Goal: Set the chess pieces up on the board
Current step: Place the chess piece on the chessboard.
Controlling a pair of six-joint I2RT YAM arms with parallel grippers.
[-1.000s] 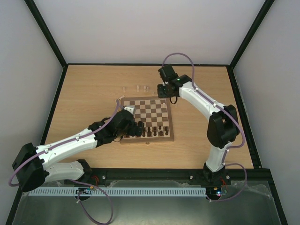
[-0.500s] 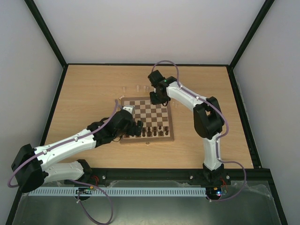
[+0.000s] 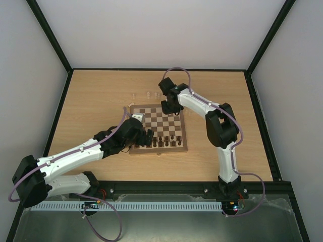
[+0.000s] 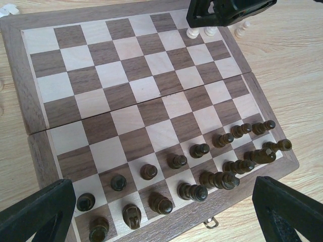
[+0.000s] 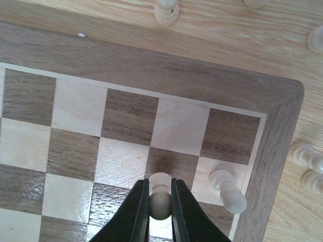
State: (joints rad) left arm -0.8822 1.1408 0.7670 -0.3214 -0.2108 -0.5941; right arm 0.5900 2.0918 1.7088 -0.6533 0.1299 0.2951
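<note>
The board (image 3: 161, 117) lies mid-table. Several dark brown chess pieces (image 3: 162, 142) fill its two near rows, seen close in the left wrist view (image 4: 199, 150). My left gripper (image 4: 161, 222) hangs wide open and empty above them, near the board's near left corner (image 3: 146, 136). My right gripper (image 3: 169, 107) is over the board's far right corner, shut on a cream pawn (image 5: 160, 199) whose base is at a dark square. A second cream pawn (image 5: 227, 190) stands on the neighbouring edge square. Both pawns also show in the left wrist view (image 4: 193, 33).
Several loose cream pieces (image 3: 149, 94) stand on the tabletop just beyond the board's far edge; some show in the right wrist view (image 5: 166, 11) and beside the board's corner (image 5: 308, 156). The board's middle squares (image 4: 146, 91) hold nothing.
My right arm swung left from beside the board's far right corner to over the corner squares. My left arm has barely moved.
</note>
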